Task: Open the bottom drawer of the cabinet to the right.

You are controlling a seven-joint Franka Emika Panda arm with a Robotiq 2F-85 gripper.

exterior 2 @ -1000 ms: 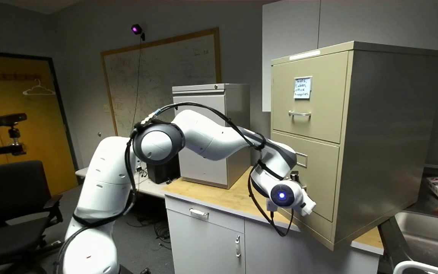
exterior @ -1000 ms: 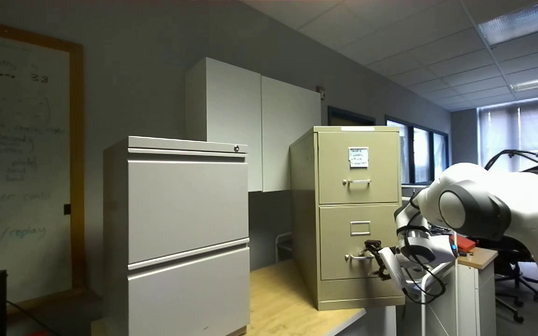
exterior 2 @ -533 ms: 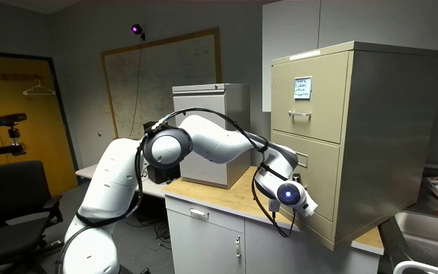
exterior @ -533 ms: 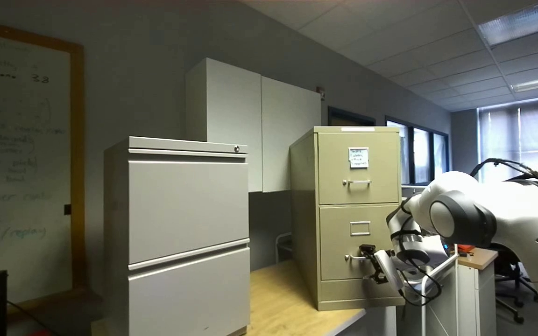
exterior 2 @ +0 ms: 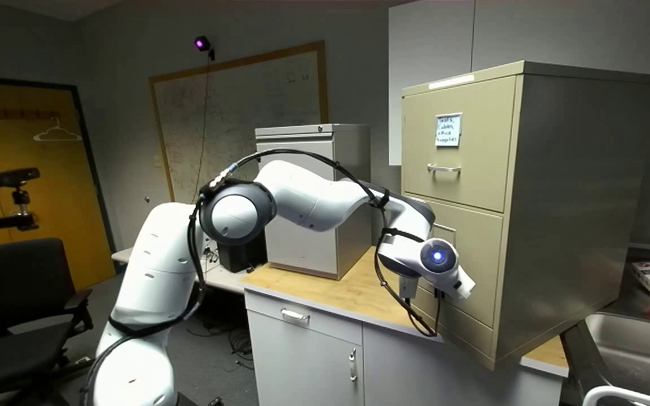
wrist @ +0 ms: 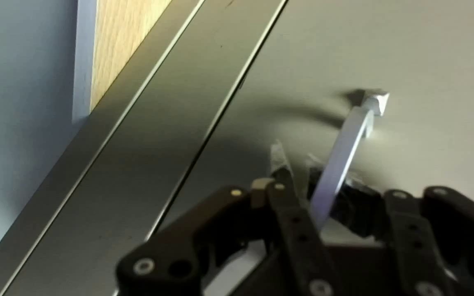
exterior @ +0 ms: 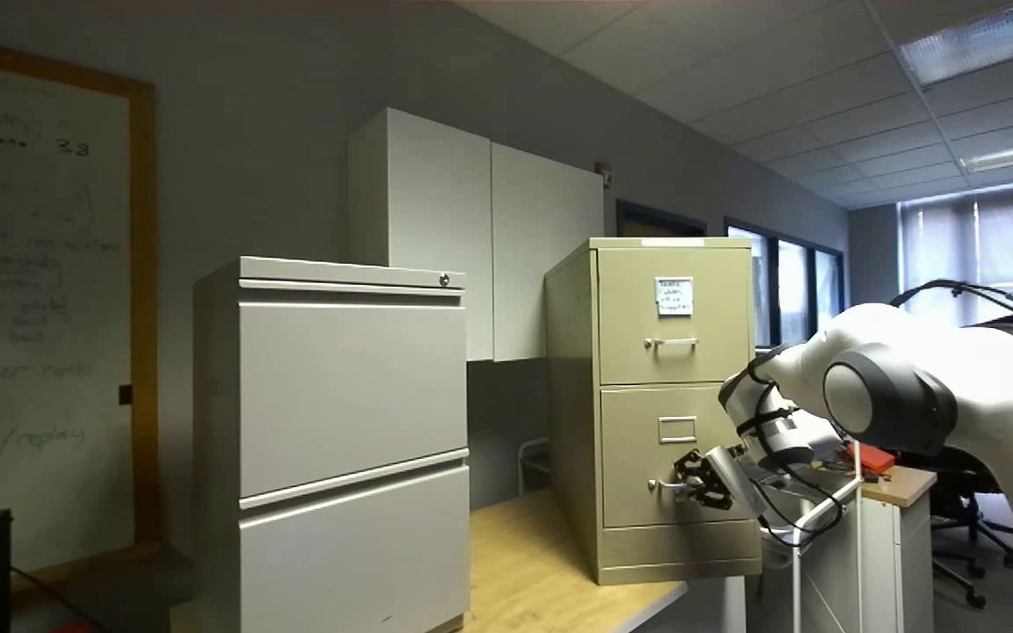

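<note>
Handle (wrist: 340, 160) crosses claw (wrist: 317, 174) gap; bottom drawer (wrist: 422, 90) behind.

White, rounded arm segments (exterior 2: 313, 197) join at a dark-grey elbow ring (exterior 2: 266, 210) around a white disc (exterior 2: 235, 216). Black cables (exterior 2: 285, 151) run outside, under black straps (exterior 2: 405, 234). A blue light (exterior 2: 437, 256) shines in a dark wrist cap (exterior 2: 429, 264). Black jaws carry silvery screws (wrist: 143, 266).

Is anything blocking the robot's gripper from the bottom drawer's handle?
Nothing that shows. In the wrist view, the handle of the bottom drawer runs right up to the gripper, with nothing else between them. Whether it's gripped, I can't tell.
</note>
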